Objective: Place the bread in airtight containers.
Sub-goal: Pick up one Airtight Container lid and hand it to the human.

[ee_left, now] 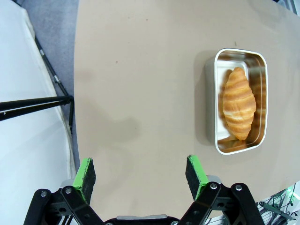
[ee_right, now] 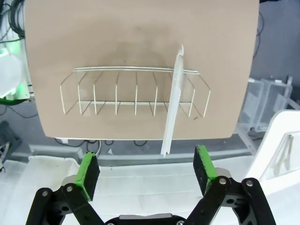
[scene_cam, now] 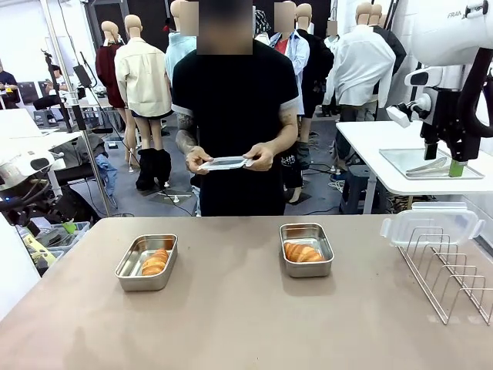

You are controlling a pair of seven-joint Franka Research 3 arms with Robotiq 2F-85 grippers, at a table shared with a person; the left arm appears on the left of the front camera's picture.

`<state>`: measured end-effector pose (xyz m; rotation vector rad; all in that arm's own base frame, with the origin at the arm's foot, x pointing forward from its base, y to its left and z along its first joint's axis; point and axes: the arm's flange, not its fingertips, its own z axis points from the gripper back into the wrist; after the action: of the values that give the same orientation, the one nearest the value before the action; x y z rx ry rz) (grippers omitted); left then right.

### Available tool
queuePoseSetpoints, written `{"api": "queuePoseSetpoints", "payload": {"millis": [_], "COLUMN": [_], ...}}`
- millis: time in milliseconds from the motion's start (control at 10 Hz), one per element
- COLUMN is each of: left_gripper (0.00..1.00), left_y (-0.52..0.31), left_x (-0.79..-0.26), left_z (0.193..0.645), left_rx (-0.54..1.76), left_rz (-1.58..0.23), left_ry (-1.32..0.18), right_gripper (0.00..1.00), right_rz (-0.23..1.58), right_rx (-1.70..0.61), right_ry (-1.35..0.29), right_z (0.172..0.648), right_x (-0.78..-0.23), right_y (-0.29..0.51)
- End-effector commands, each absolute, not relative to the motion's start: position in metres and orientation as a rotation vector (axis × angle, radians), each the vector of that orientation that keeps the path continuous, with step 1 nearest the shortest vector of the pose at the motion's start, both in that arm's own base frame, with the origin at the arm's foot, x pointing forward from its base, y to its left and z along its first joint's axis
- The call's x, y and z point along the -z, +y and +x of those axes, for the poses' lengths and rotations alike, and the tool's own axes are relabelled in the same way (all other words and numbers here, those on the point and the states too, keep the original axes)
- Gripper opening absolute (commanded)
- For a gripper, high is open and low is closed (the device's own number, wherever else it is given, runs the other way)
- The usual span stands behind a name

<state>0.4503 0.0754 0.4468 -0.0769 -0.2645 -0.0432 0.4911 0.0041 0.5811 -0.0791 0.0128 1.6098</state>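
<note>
Two steel airtight containers stand open on the brown table, and each holds one golden croissant of bread. The left tin (scene_cam: 127,270) holds a croissant (scene_cam: 155,262), the right tin (scene_cam: 323,248) another (scene_cam: 303,252). The left wrist view looks down on the left tin (ee_left: 211,93) and its croissant (ee_left: 239,103). My left gripper (ee_left: 140,171) hangs open above bare table beside that tin. Raised at the right, over the table's edge, my right gripper (ee_right: 146,168) (scene_cam: 445,158) is also open and empty. The person across the table holds a clear lid (scene_cam: 225,163) in both hands.
A wire rack (scene_cam: 454,270) (ee_right: 136,96) sits at the table's right end. A second clear lid (scene_cam: 431,223) (ee_right: 172,108) stands on edge in it. A white side table (scene_cam: 362,142) with a steel tray is behind the right arm.
</note>
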Motion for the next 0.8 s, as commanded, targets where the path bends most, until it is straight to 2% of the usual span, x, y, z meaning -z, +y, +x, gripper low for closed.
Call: {"api": "queuePoseSetpoints", "payload": {"millis": [0, 700], "left_gripper": [1.00, 1.00], "left_y": [0.0761, 0.0761], "left_x": [-0.4469, -0.4469], "left_z": [0.4483, 0.4483], "left_rx": [0.029, 0.029], "left_rz": [-0.065, -0.065], "left_ry": [-0.266, -0.266], "right_gripper": [1.00, 1.00], "right_rz": [-0.068, -0.068], "right_rx": [-1.634, -1.634], "right_ry": [0.027, 0.027], "right_z": [0.4902, 0.4902], "right_x": [-0.5855, -0.5855], "right_y": [0.0050, 0.0050]}}
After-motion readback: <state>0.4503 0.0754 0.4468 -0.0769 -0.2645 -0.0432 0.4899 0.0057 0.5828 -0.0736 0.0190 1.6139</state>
